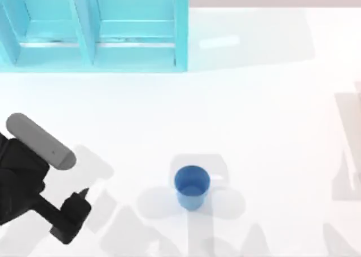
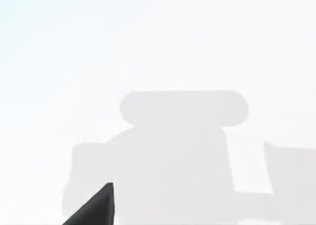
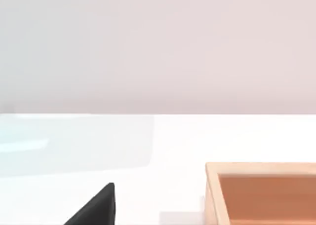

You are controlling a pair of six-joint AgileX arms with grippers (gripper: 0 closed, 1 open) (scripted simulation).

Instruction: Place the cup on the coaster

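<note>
Cup [image 1: 192, 186]: blue, upright on the white table [image 1: 271, 127], near front edge, a little right of centre, resting on a pale square patch; interior appears empty. Left gripper [image 1: 79, 209] sits low at front left, well apart from cup, nothing between them; whether its claw is released or clenched I cannot tell. Turquoise shelf unit [image 1: 93, 29] stands at far left, compartments look bare. Right wrist view adds a shallow wooden tray [image 3: 261, 193], open-topped, visible part holding nothing, and one dark fingertip [image 3: 96, 207]. Left wrist view shows bare tabletop with shadows.
</note>
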